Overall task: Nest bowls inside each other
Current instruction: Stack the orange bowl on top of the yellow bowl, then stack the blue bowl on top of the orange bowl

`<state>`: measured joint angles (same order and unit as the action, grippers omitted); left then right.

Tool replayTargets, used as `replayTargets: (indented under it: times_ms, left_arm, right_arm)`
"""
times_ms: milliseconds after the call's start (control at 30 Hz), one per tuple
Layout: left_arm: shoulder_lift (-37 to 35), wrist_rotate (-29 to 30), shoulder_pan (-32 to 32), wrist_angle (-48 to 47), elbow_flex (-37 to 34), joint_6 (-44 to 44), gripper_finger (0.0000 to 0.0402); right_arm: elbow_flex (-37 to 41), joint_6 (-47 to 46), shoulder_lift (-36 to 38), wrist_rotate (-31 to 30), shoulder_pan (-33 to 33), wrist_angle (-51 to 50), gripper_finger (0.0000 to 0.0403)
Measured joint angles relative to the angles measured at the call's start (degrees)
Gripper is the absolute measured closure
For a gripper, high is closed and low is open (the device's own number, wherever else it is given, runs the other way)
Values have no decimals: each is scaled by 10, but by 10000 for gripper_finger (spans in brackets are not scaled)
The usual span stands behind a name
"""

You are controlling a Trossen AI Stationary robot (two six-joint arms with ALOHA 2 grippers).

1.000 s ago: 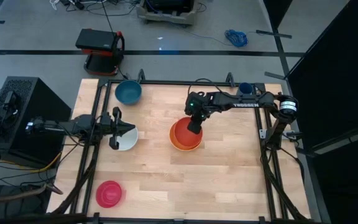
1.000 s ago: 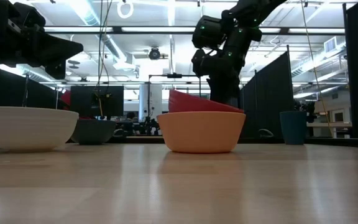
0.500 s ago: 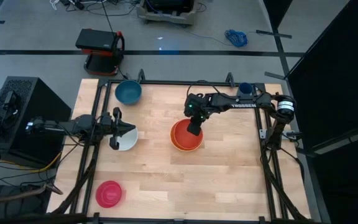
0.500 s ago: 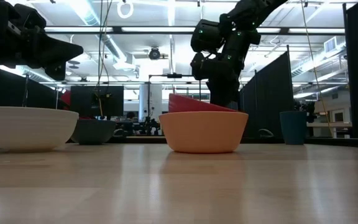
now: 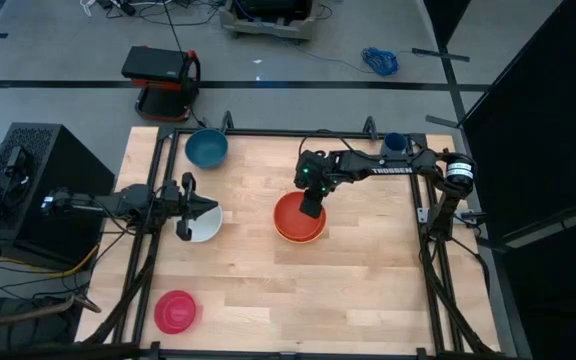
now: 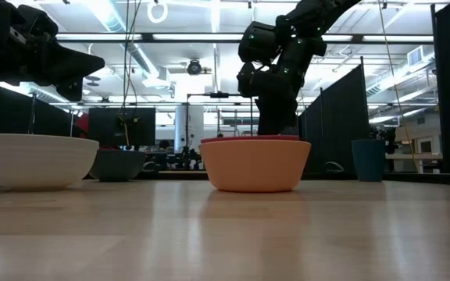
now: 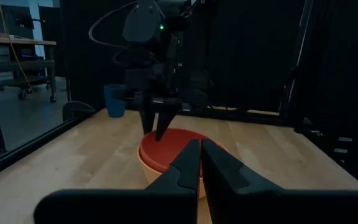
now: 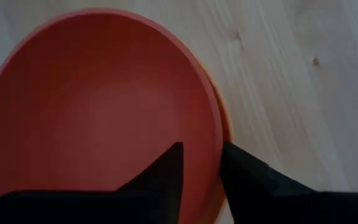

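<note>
The red bowl (image 5: 299,214) sits level inside the orange bowl (image 6: 255,164) at mid-table. My right gripper (image 8: 202,149) points steeply down over their far rim and is open, one finger inside the red bowl's rim (image 8: 219,140) and one outside it. The white bowl (image 5: 201,224) stands at the left, partly under my left gripper (image 5: 213,207), which is shut and held level above it. The teal-blue bowl (image 5: 207,148) is at the far left corner. The magenta-pink bowl (image 5: 175,312) is at the near left.
A small blue cup (image 5: 395,142) stands at the table's far right edge. A black metal frame (image 5: 268,131) runs round the table. Bare wood lies in front of the orange bowl and toward the near right corner.
The red bowl was tilted, one side of its rim raised above the orange bowl. It has dropped level into the orange bowl, and my right gripper has let go of it while staying over the rim.
</note>
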<state>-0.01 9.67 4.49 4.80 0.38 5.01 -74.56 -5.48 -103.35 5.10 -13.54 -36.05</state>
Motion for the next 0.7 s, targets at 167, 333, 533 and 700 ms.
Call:
replayTargets:
  times_ms: [167,333,533,700]
  left_arm:
    - [0,0,0,-3,3,-1,399]
    - [0,8,0,-6,15,-18,400]
    - [0,19,0,-9,29,-41,400]
    - [0,28,0,-11,40,-61,400]
  right_arm:
    - [-11,0,1,31,0,6,275]
    - [-12,5,36,43,-1,24,276]
    - [-11,14,83,32,-4,32,286]
    - [-11,21,123,23,-6,38,294]
